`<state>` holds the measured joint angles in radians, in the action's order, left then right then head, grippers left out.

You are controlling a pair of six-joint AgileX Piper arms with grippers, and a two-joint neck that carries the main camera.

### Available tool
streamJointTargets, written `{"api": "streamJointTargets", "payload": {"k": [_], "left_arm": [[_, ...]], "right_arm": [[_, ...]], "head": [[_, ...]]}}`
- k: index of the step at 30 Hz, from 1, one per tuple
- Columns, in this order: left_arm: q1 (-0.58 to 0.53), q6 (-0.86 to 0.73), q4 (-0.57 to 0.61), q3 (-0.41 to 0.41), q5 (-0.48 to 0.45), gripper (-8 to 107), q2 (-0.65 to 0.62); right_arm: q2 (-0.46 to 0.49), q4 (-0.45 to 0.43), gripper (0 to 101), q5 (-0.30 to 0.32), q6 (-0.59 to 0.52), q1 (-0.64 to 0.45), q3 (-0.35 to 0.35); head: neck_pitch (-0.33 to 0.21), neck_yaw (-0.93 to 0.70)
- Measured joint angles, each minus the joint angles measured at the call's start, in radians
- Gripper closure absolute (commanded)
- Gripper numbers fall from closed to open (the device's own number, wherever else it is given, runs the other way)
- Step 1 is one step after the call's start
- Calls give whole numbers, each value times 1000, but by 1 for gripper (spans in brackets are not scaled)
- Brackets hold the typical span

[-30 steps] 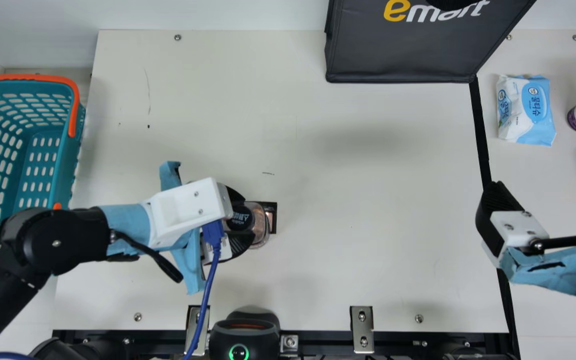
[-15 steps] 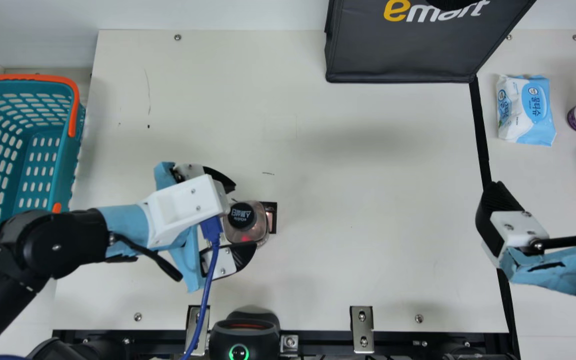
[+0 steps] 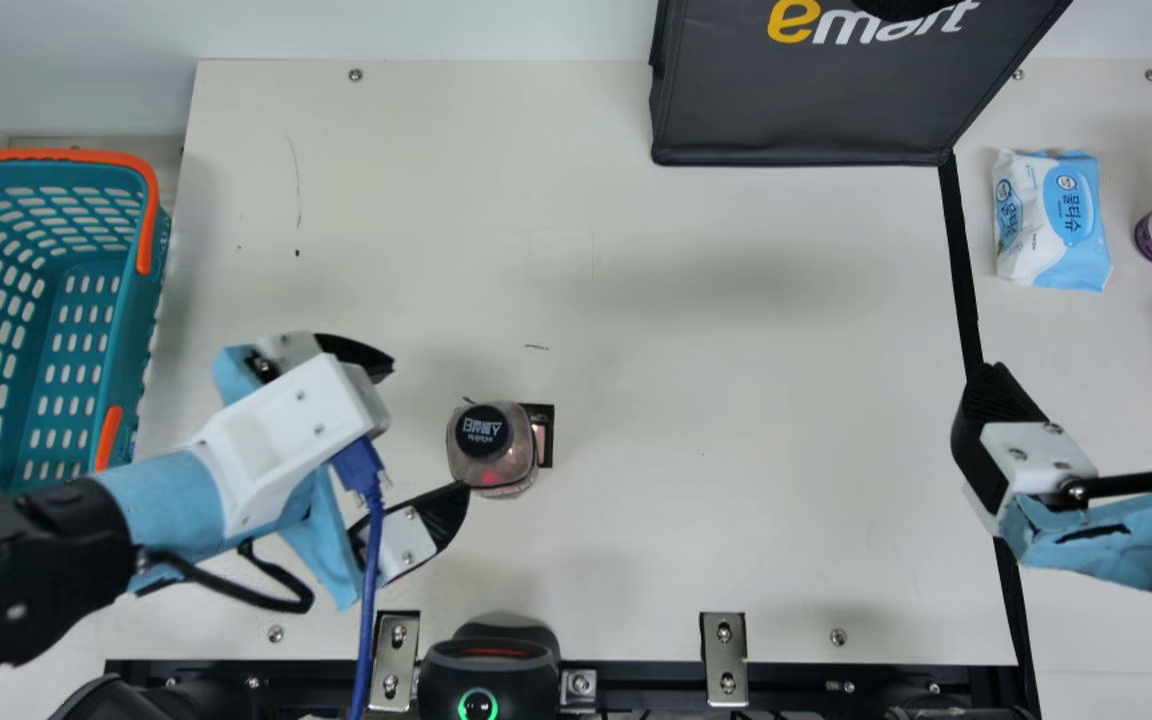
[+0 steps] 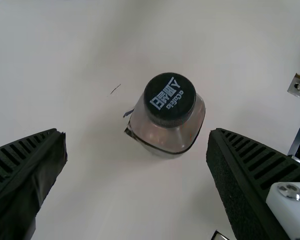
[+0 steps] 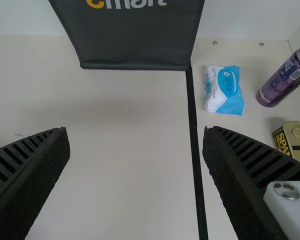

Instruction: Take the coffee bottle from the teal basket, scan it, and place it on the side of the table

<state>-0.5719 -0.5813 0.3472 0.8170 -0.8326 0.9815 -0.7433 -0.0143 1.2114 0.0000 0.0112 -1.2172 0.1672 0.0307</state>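
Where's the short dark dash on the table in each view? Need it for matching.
Main: dark dash close to picture centre, just up and right of the coffee bottle.
Left wrist: on the surface beside the coffee bottle, a small gap between them.
Right wrist: by the picture's edge, just beyond one finger of the right pincer.
Shared landmark: the cream table around the dash.

Your main cam looks down from high over the surface [image 3: 736,350]. Your L wrist cam faces down at the bottle [image 4: 165,137], close up; your R one slants toward bag [image 5: 135,45] + wipes [image 5: 225,92], farther off. Main shares bottle w/ L, bag + wipes w/ R.
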Motion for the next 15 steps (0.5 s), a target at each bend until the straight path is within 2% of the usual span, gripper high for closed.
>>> {"api": "streamJointTargets", "payload": {"k": [7,15], "left_arm": [[-43,269,-145,28,-49,9,-70],[-121,609,-321,74,-105,9,-84]], "right_arm": [[0,0,6,0,0,0,0],[0,0,6,0,0,0,0]], "head": [[0,-2],[0,-2]]}}
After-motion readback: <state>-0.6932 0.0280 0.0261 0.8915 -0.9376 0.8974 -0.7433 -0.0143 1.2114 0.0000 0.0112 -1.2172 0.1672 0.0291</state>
